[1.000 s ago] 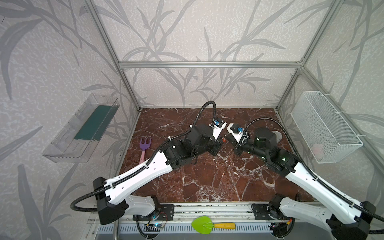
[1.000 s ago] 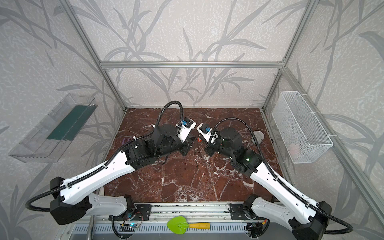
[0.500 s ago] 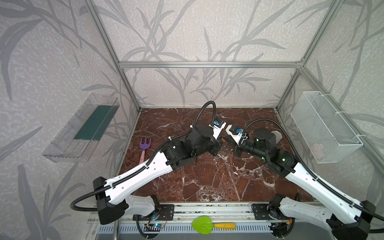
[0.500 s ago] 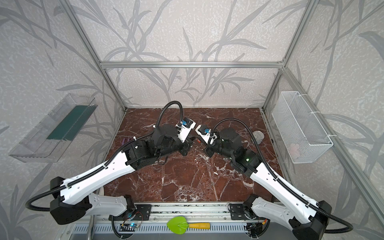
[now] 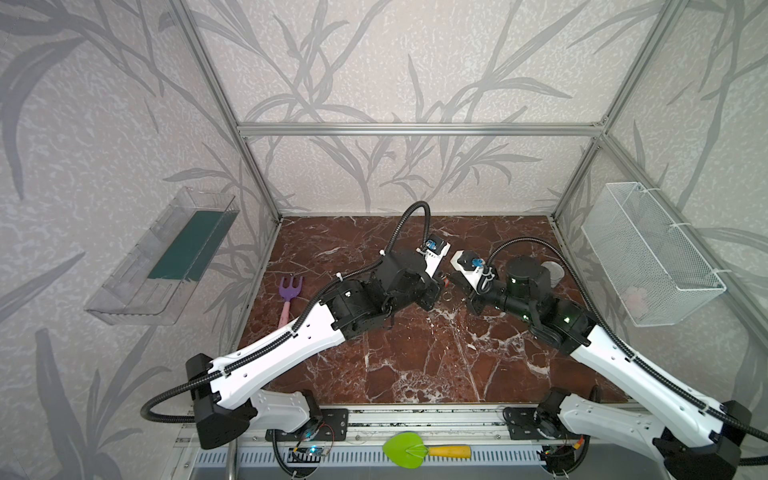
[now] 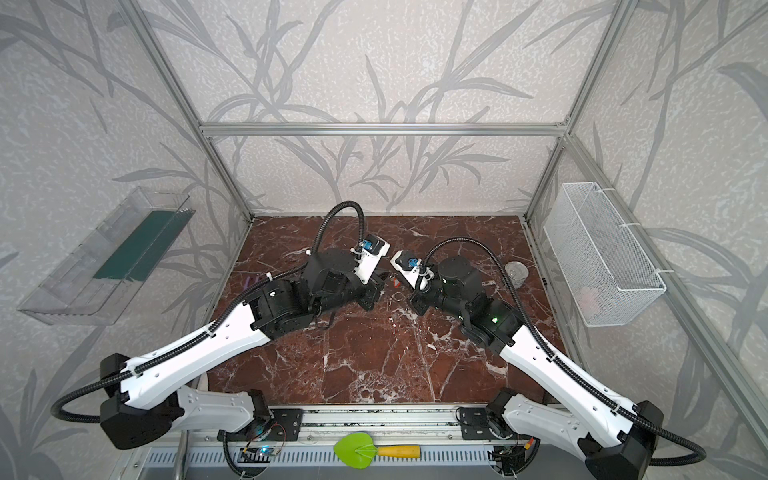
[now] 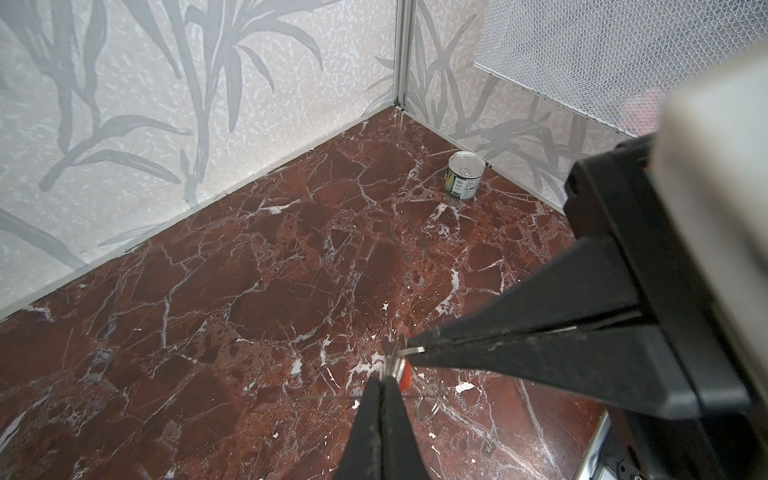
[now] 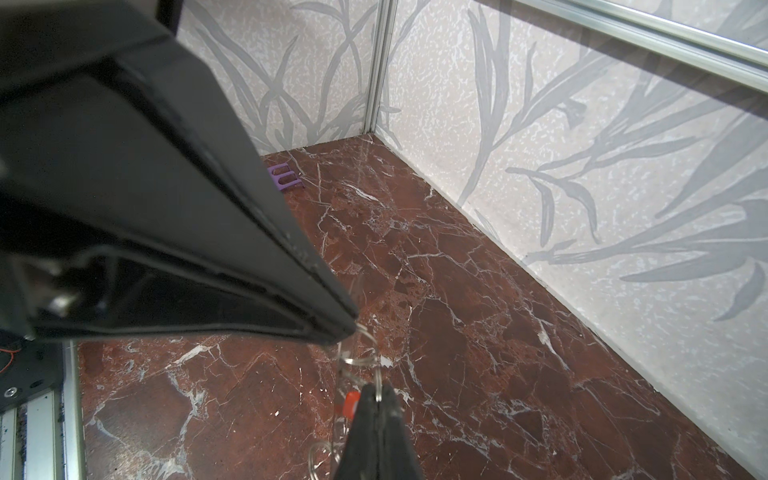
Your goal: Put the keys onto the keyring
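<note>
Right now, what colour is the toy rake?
Purple rake, pink handle; best in a top view.

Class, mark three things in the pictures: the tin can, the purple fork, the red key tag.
Tin can (image 7: pixel 463 178): left wrist view, on its side wall.
Purple fork (image 5: pixel 290 288): in a top view, on its pronged head.
Red key tag (image 7: pixel 406 375): left wrist view, on its visible red edge.

Right claw (image 8: pixel 377 394) and left claw (image 8: pixel 351 328) — both pinching the keys (image 8: pixel 350 402)
</note>
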Action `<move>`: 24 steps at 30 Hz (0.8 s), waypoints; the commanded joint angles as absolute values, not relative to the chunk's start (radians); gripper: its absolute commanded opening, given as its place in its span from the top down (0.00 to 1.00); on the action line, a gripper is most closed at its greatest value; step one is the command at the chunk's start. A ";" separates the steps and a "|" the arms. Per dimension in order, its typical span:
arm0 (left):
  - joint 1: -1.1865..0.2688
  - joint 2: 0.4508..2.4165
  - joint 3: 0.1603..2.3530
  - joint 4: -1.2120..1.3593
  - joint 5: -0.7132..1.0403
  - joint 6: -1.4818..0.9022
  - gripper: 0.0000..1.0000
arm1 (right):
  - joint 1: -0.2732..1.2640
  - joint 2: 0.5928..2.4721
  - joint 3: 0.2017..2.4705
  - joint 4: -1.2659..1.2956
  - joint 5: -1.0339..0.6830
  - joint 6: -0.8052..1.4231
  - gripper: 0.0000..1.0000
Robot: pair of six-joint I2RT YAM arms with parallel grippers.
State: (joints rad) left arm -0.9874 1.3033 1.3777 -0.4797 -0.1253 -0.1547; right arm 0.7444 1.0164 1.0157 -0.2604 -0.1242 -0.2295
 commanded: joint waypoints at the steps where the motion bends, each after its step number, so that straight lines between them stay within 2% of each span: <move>1: -0.985 1.293 1.398 -0.475 -0.128 -0.175 1.00 | 0.753 1.009 1.022 -0.259 -0.129 -0.229 1.00; 24: -0.985 1.299 1.395 -0.460 -0.095 -0.179 1.00 | 0.764 1.028 1.042 -0.270 -0.150 -0.247 1.00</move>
